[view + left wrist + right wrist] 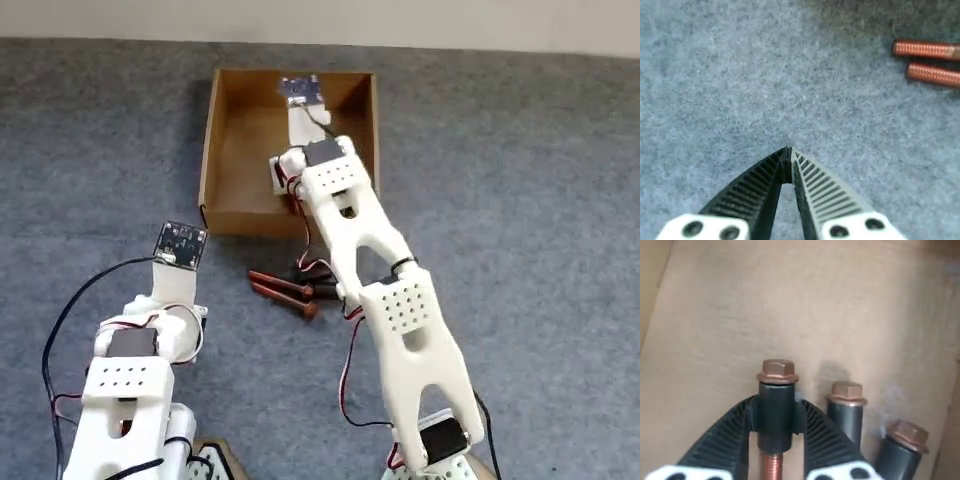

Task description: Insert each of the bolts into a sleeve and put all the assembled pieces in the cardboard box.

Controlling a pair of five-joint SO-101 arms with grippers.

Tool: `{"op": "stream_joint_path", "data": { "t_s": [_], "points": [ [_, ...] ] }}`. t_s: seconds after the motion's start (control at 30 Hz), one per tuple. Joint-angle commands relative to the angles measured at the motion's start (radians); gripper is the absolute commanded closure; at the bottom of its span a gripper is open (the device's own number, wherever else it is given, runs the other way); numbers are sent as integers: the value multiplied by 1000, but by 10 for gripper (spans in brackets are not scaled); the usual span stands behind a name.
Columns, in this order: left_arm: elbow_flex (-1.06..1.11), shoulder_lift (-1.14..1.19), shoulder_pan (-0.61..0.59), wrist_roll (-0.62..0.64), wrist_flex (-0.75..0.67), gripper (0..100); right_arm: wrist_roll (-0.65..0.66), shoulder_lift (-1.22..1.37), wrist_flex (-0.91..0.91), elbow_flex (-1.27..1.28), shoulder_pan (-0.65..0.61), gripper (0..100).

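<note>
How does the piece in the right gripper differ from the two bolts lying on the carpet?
The gripped piece wears a black sleeve around its shank; the two bolts are bare, with their threads exposed. The gripped piece is clamped in the right gripper inside the cardboard box; the two bolts lie side by side on the carpet outside it, untouched. Both show the same copper-coloured metal.
</note>
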Motion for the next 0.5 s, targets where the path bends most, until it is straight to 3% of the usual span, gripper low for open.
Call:
{"op": "stream_joint_path", "data": {
  "t_s": [0.0,0.37,0.47],
  "points": [
    [1,-16,18,8,-14,992,-11,8,5,-81,62,993],
    [2,-16,19,6,-15,992,-11,12,38,-82,81,983],
    [2,-16,19,6,-15,992,-11,13,116,-133,73,910]
  ]
}}
